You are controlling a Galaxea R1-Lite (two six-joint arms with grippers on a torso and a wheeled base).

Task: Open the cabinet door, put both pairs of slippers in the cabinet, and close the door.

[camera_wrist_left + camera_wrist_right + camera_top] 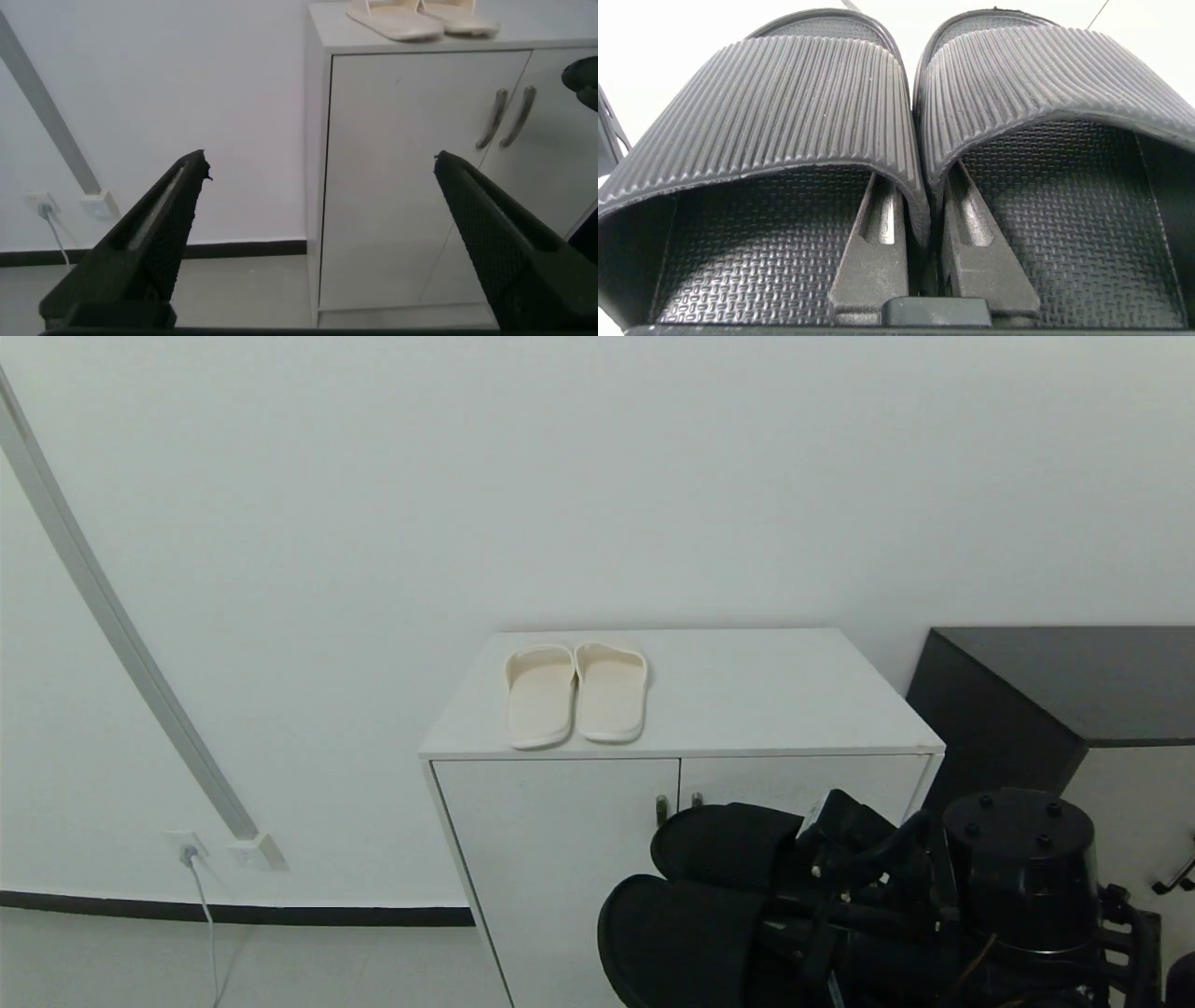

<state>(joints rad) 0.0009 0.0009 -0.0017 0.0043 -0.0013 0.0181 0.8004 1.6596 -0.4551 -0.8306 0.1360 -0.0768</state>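
Black slippers [709, 887] sit pinched by their inner edges in the right gripper [920, 217]; the left gripper [320, 163] hangs spread and empty. Cabinet doors [560, 840] ahead are shut, so pulling a handle [662, 809] seems next. Cream slippers [576, 694] rest on top.

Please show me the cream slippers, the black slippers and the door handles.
cream slippers [611, 695], head view, footbed of one slipper
black slippers [813, 103], right wrist view, ribbed strap of one
door handles [492, 119], left wrist view, middle of one bar
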